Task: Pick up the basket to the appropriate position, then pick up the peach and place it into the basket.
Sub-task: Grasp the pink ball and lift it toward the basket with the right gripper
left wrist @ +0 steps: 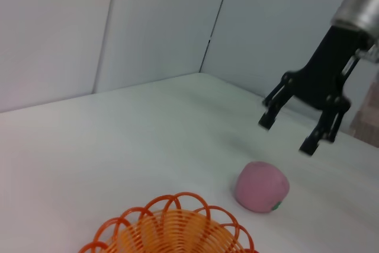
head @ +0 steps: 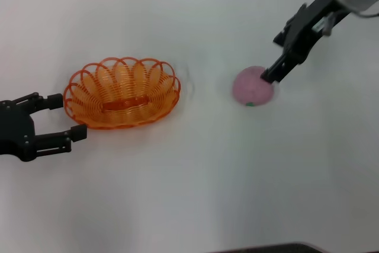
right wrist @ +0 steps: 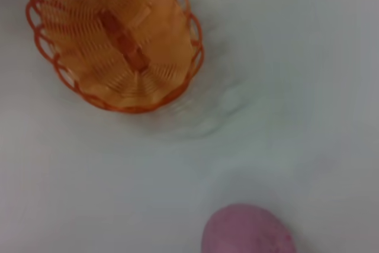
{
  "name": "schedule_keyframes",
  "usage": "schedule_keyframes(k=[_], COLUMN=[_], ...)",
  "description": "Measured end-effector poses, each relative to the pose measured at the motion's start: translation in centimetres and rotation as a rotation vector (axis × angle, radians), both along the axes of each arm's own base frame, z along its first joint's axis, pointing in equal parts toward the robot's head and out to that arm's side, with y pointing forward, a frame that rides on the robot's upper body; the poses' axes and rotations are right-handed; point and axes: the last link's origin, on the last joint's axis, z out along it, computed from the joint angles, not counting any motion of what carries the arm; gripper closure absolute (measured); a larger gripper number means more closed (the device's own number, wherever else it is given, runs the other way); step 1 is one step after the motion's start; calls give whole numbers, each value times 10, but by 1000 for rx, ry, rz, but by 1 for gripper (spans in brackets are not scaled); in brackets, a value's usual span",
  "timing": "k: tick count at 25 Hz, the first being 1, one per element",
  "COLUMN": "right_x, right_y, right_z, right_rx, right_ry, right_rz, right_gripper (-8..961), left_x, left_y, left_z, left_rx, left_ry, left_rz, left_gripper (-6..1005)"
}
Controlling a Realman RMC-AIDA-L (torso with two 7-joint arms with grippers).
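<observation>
Basket (head: 122, 93): looped orange wire, scalloped

We see bare bench (head: 195, 176) between the basket (head: 122, 93) and the peach (head: 253, 86), well apart. Our left gripper (head: 70, 118), fingers spread, crowds the basket's outer end; our right gripper (left wrist: 290, 133), also spread, hangs over the peach's far side.

Lab test cell — bare white table (head: 195, 194) boxed in by plain white panel walls (left wrist: 160, 28), no household furnishings — only staged props on it.
</observation>
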Motion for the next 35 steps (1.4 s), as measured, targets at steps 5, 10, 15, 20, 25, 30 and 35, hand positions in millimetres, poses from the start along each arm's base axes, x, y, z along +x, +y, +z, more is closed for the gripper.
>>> schedule_keyframes(k=[5,10,15,20,25,30,35], right_x=[10,14,13,14,14,12,11], right_y=[6,8,8,8,7,5,5], right_z=[-23,-37,-39,-41,-45,-50,-50], right_rx=[-15,-32,-37,-45,-57,-77,-77], right_ry=[-19,-41,-46,-49,-59,-37,-39], right_rz=[1,8,12,8,36,75,79], right_gripper=[49,57,65,73,82,90,217], left_x=[1,1,1,2,2,2,1], left_y=[0,0,0,0,1,0,1], left_z=[0,-1,-1,-3,-3,-3,-3], left_rx=[-1,-3,-4,-10,-13,-16,-15], left_ry=[-1,-3,-5,-11,-13,-13,-13], left_rz=[-4,-5,-6,-5,-4,0,2], left_gripper=[92,92,92,92,92,93,93])
